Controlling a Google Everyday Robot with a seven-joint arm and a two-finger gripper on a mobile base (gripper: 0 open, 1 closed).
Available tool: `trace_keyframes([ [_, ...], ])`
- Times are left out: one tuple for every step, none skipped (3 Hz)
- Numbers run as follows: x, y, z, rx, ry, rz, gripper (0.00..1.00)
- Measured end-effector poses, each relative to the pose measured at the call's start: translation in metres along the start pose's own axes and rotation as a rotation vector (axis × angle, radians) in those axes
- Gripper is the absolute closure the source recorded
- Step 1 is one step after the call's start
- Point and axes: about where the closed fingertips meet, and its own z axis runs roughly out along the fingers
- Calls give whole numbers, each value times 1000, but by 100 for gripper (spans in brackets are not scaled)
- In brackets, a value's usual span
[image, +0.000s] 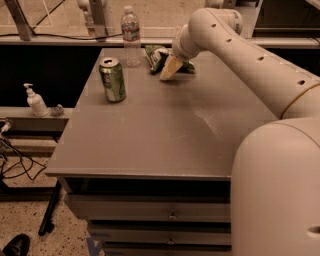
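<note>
Beside the chip bag (156, 54), open fingers (169, 68) point downward.

The arm (260, 65) is stretched well forward from the robot's pale, rounded body (275, 190), which bulks behind the jaws and to their right and fills the near corner of the view. From a broad shoulder section a long cream link runs away and to the left, dotted with small dark holes along its side and ringed by a thin tan seam near the shoulder. It narrows toward the wrist (187, 42), which sits just above the jaws and slightly to their right. There the arm bends sharply down, so the jaws point down and a little left, their tan end low at the far end of the surface (150, 140).
</note>
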Motion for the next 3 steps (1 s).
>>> trace_keyframes([
  [2, -19, -34, -15, -42, 40, 0],
  [15, -50, -110, -34, -122, 79, 0],
  [29, -65, -196, -63, -206, 93, 0],
])
